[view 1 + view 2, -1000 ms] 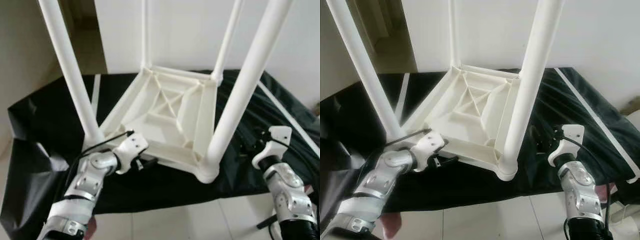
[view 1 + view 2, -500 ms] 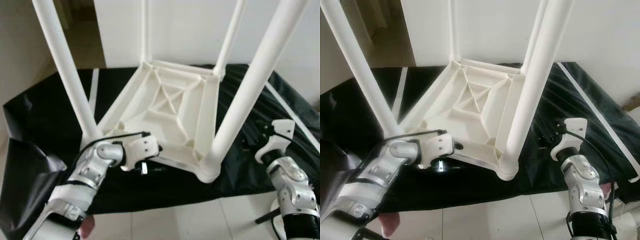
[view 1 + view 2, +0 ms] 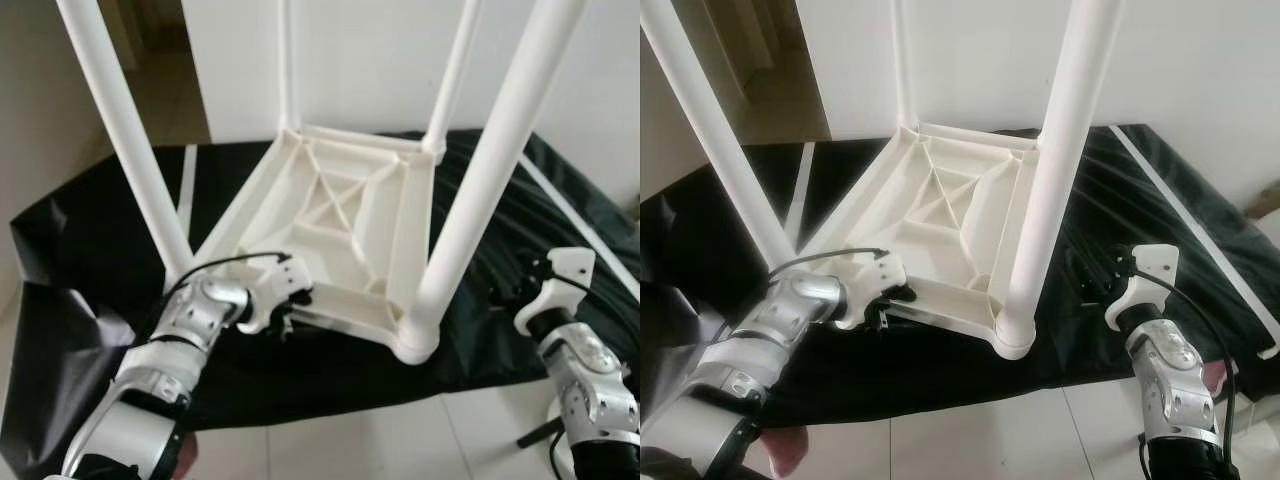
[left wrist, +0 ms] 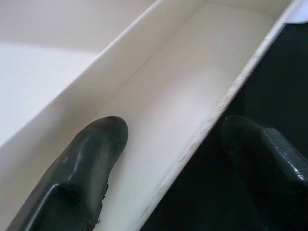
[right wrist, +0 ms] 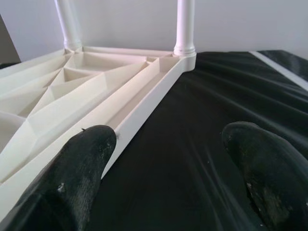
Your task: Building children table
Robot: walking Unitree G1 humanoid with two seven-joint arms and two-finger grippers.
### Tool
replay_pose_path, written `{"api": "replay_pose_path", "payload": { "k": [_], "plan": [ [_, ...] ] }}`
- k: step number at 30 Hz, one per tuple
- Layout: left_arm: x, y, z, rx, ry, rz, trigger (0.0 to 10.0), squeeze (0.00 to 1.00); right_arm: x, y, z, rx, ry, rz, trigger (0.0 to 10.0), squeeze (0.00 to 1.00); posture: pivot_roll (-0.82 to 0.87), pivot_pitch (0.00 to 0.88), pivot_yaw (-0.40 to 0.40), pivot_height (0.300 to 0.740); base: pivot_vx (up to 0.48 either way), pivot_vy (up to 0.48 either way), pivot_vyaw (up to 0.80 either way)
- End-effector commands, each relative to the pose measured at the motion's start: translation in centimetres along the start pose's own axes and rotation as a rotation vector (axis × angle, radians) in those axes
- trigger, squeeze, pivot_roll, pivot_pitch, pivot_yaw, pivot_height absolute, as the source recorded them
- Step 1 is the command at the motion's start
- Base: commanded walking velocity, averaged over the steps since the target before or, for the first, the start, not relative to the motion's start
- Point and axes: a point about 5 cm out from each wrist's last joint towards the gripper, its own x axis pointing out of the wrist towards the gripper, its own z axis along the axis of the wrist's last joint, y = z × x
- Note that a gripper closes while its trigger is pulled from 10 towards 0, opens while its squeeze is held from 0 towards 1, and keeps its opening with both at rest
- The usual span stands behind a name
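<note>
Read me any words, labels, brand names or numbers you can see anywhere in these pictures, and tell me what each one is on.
No readable text.
White children's table, upside down: plain plastic, unmarked.
Black sheet under it: white stripes, no lettering.
Left tool, straddling the table's rim, and right tool: unmarked.

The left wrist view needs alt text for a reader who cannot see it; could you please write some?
The left gripper straddles the thin rim of the upturned white plastic children's table, with one black finger inside the white channel and the other over the black plastic sheet outside.
</note>
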Motion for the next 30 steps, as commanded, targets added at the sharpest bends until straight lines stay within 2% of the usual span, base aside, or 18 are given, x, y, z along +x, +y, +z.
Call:
{"api": "replay_pose_path", "payload": {
  "k": [1, 3, 6, 8, 14, 15, 16, 18, 19, 21, 25, 26, 30],
  "plan": [
    [-2.0, 2.3, -1.9, -0.084, 0.068, 0.432, 10.0, 0.0, -0.4, -0.2, -0.2, 0.008, 0.004, -0.022, 10.0, 0.0, 0.02, 0.0, 0.027, 0.74, 0.0, 0.0, 0.0],
    [-3.3, 2.4, -2.5, -0.123, 0.085, 0.502, 10.0, 0.0, -0.6, -0.1, -0.3, 0.012, 0.008, -0.024, 10.0, 0.0, 0.02, 0.0, 0.022, 0.74, 0.0, 0.0, 0.0],
    [-3.6, 2.3, -2.6, -0.136, 0.082, 0.515, 10.0, 0.0, -0.6, 0.0, -0.3, 0.016, 0.01, -0.021, 10.0, 0.0, 0.03, 0.0, 0.015, 0.74, 0.0, 0.0, 0.0],
    [-4.1, 1.6, -2.5, -0.146, 0.067, 0.531, 10.0, 0.0, -0.4, 0.1, -0.4, 0.017, 0.017, -0.011, 10.0, 0.0, 0.04, 0.0, -0.001, 0.74, 0.0, 0.0, 0.0],
    [-4.2, 1.0, -2.4, -0.142, 0.063, 0.526, 10.0, 0.0, -0.2, 0.2, -0.3, 0.018, 0.018, -0.005, 10.0, 0.0, 0.05, 0.0, -0.009, 0.74, 0.0, 0.0, 0.0],
    [-4.1, 0.3, -2.5, -0.145, 0.062, 0.508, 10.0, 0.0, 0.0, 0.3, -0.3, 0.02, 0.02, 0.003, 10.0, 0.0, 0.06, 0.0, -0.02, 0.74, 0.0, 0.0, 0.0],
    [-4.1, 0.3, -2.5, -0.145, 0.062, 0.508, 10.0, 0.0, 0.0, 0.3, -0.3, 0.02, 0.02, 0.003, 10.0, 0.0, 0.06, 0.0, -0.02, 0.74, 0.0, 0.0, 0.0],
    [-3.8, -1.4, -3.0, -0.193, 0.078, 0.489, 10.0, 0.0, 0.2, 0.7, -0.3, 0.026, 0.024, 0.022, 10.0, 0.0, 0.07, 0.0, -0.03, 0.74, 0.0, 0.0, 0.0],
    [-3.8, -1.4, -3.0, -0.193, 0.078, 0.489, 10.0, 0.0, 0.2, 0.7, -0.3, 0.026, 0.024, 0.022, 10.0, 0.0, 0.07, 0.0, -0.03, 0.74, 0.0, 0.0, 0.0],
    [-3.9, -2.4, -3.4, -0.234, 0.1, 0.506, 10.0, 0.0, 0.2, 0.8, -0.3, 0.028, 0.027, 0.028, 10.0, 0.0, 0.06, 0.0, -0.028, 0.74, 0.0, 0.0, 0.0],
    [-4.5, -2.4, -4.0, -0.267, 0.128, 0.555, 10.0, 0.0, 0.2, 0.9, -0.3, 0.029, 0.026, 0.03, 10.0, 0.0, 0.06, 0.0, -0.024, 0.74, 0.0, 0.0, 0.0],
    [-5.1, -2.1, -4.6, -0.313, 0.143, 0.618, 10.0, 0.0, 0.2, 0.9, -0.3, 0.032, 0.024, 0.031, 10.0, 0.0, 0.06, 0.0, -0.027, 0.74, 0.0, 0.0, 0.0],
    [-5.7, -1.6, -5.1, -0.32, 0.175, 0.665, 10.0, 0.0, 0.3, 0.9, -0.3, 0.035, 0.023, 0.03, 10.0, 0.0, 0.06, 0.0, -0.027, 0.74, 0.0, 0.0, 0.0]
  ]
}}
